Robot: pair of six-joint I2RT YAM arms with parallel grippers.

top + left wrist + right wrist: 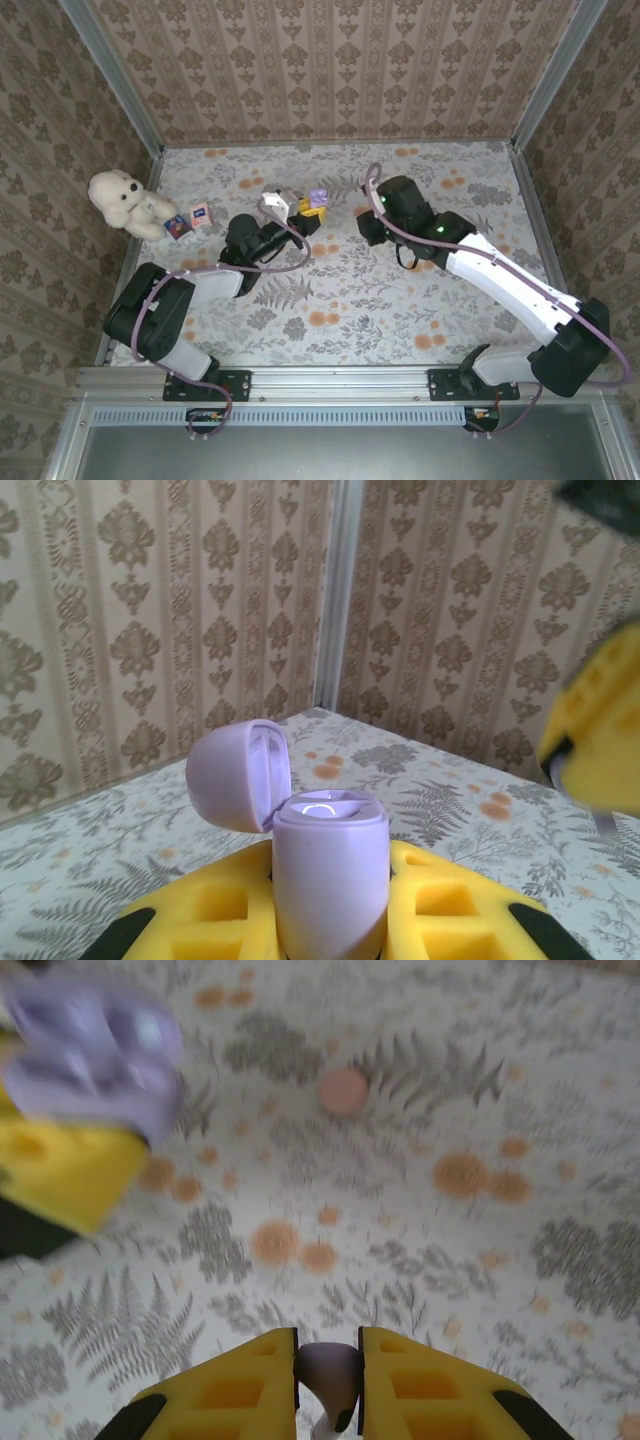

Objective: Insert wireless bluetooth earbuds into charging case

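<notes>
Left wrist view: grips charging case (330, 880) upright in left gripper (330, 925), lid (240, 775) open, likely steadying it for loading. Pinches earbud (328, 1385) in right gripper (328, 1350), near the case, likely awaiting insertion.

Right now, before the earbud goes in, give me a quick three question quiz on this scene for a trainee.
1. True or false: the lid of the charging case is shut.
2. What does the right hand hold? A: an earbud. B: a screwdriver. C: nothing.
3. Fill in: the case is clamped in the ___ hand.
Key: 1 false, the lid stands open. 2 A. 3 left hand.
</notes>
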